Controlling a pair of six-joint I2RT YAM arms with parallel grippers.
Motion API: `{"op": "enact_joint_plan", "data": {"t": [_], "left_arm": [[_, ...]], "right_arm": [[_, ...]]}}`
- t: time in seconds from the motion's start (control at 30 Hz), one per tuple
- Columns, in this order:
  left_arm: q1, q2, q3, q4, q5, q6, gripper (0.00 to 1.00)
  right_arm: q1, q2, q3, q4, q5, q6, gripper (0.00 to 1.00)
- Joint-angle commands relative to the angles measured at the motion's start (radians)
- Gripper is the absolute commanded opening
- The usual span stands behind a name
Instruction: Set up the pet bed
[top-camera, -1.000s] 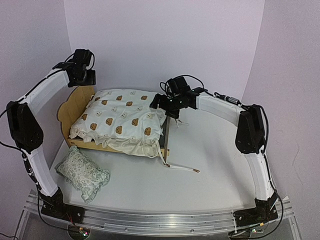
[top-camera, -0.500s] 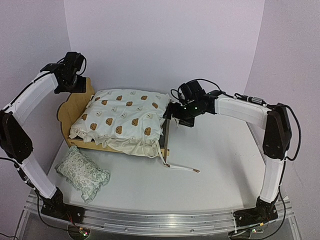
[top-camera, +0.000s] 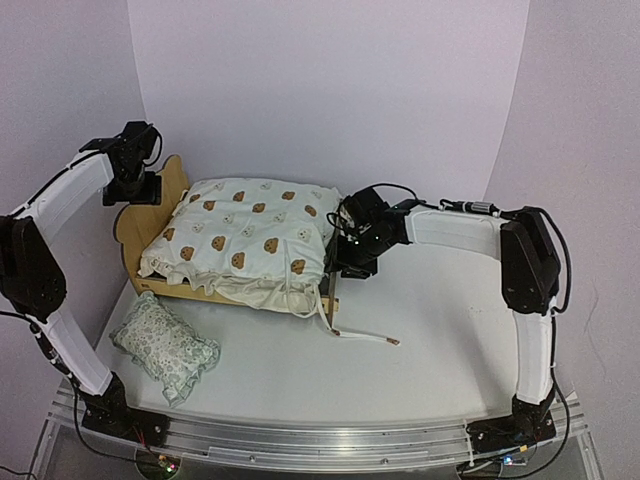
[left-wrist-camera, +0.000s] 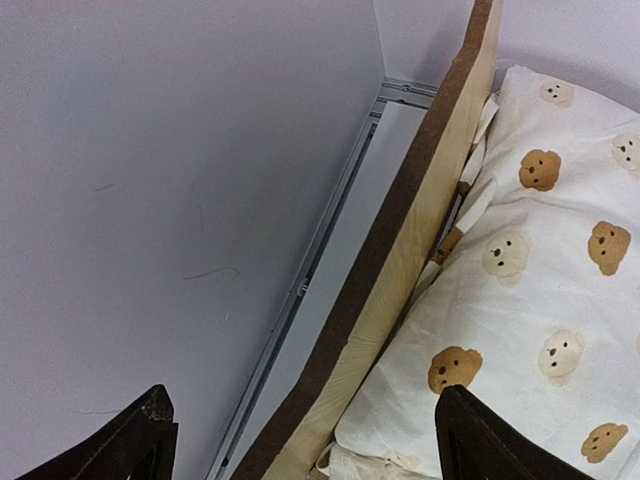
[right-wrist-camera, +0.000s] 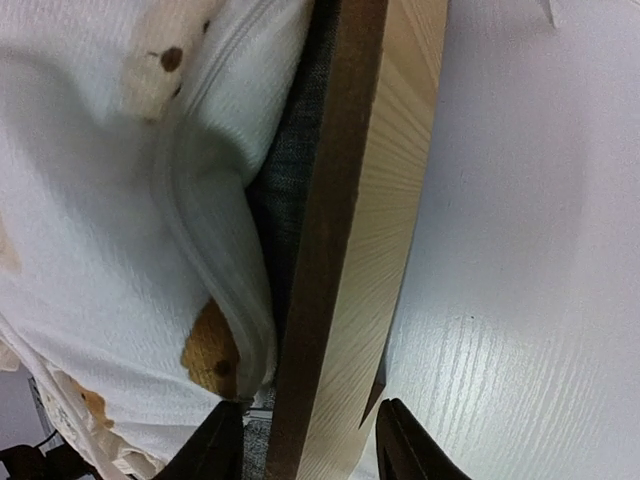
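Nearest, front-L on the tabletop (top-camera: 430, 350), a small floral ruffled pillow (top-camera: 165, 345) lies flat, its back corner touching the bed. Just past it, a loose tie (top-camera: 365, 337) trails over the tabletop from the bed's near R corner. The pet bed (top-camera: 150, 215) sits mid-L, headboard to the L & footboard (right-wrist-camera: 370, 200) to the R, w/ a cream bear-print cover (top-camera: 240, 235) heaped on it & spilling over the near rail. R jaws straddle the footboard from above. One finger (right-wrist-camera: 400, 445) is at the outer wood face; the other (right-wrist-camera: 215, 445) is on the inner side by the cover & grey base (right-wrist-camera: 285, 170). They're closing around it but not yet clamped. Farthest, back-L, L jaws hang over the headboard's outer side, spread wide, holding nothing. In the wrist view the fingertips (left-wrist-camera: 150, 430) stand well apart, w/ headboard & cover below.
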Motion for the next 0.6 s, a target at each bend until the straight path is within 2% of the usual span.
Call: {"op": "enact_joint_plan", "data": {"t": [0.0,0.13,0.23,0.43,0.57], "left_arm": [[0.009,0.025,-0.011,-0.004,0.051,0.004,0.82],[0.008,0.002,-0.034,0.023,0.095,0.011,0.71],[0.009,-0.005,-0.042,0.031,0.149,0.018,0.61],[0.005,-0.019,-0.082,0.072,0.317,0.01,0.5],[-0.039,-0.035,-0.106,0.094,0.37,-0.017,0.49]], "right_arm": [[0.0,-0.018,-0.04,-0.006,0.012,-0.027,0.32],[0.0,-0.061,-0.085,-0.006,0.054,-0.044,0.15],[0.0,-0.101,-0.13,-0.005,0.097,-0.051,0.08],[-0.015,-0.204,-0.234,-0.005,0.195,-0.066,0.04],[-0.061,-0.284,-0.329,-0.005,0.231,-0.07,0.04]]}}
